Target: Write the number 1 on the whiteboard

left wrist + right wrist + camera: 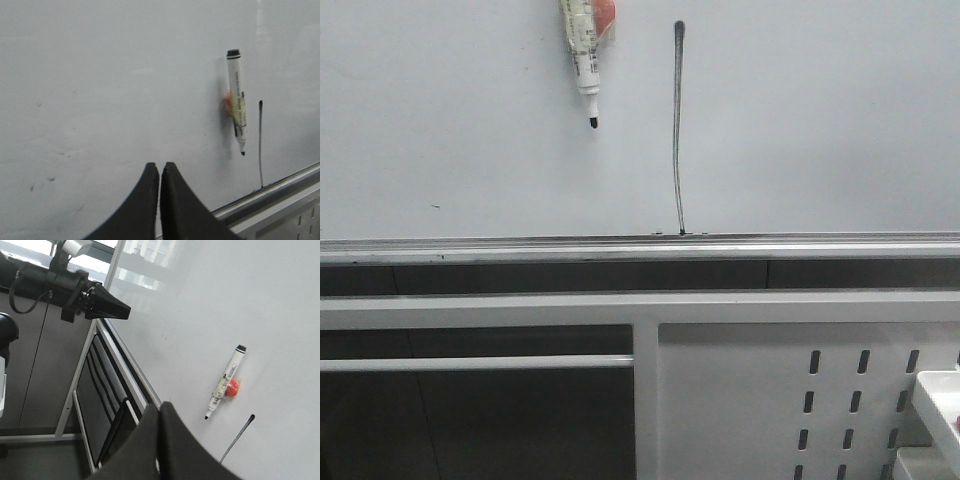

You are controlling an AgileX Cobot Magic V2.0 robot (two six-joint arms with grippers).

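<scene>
- Pale grey-white whiteboard fills most of what we see out front, with its silver rail running along the lower edge.
- Below that we've got a white frame and a perforated panel with dark slots, low on the right.
- We can see the 1 on the board: one long thin dark stroke, slightly bowed, fatter and rounded at the top, running down until it just about meets the rail.
- It shows up in both wrist cams too, and.
- A marker sits on the board just left of the stroke's top, tip pointing down, cap off, not touching the line.
- There's a red-orange blob behind the marker's barrel, looks like what's holding it on the board, though we can't really tell what it is.
- A few small dark specks dot the board on the left wrist cam.
- Our left gripper has its black fingers pressed together, nothing between them, hovering off the board and well clear of the marker.
- Right gripper is the same deal: fingers together, holding nothing, apart from the marker and the stroke.
- From the right wrist cam we also spot the left arm out past the board's edge.
</scene>
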